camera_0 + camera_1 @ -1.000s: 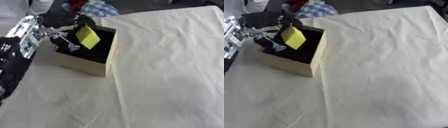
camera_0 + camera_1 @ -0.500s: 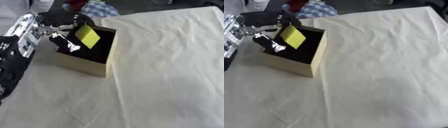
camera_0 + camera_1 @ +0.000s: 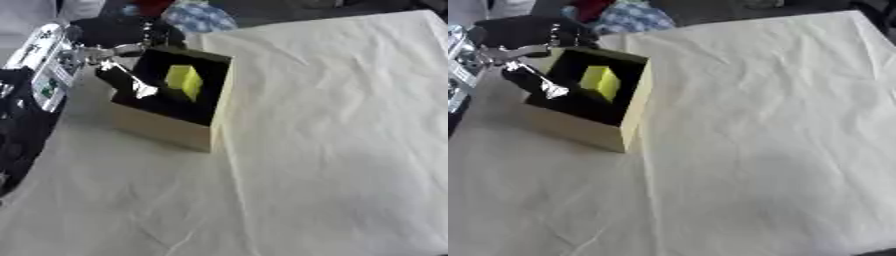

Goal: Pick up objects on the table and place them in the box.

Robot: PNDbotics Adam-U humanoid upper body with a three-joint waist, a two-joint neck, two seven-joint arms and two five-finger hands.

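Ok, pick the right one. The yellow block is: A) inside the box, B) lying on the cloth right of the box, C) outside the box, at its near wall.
A: the yellow block sits within the dark interior of the box, below its rim.

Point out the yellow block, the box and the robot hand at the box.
yellow block (image 3: 185,81), left eye view, on its front face.
box (image 3: 166,134), left eye view, on its near outer wall.
left robot hand (image 3: 122,80), left eye view, on a finger.

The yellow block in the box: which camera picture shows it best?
The left eye view: the yellow block sits nearer the middle of the frame, plain against the dark inside of the box. The right eye view shows the same block almost as well, only further toward the picture's left edge.
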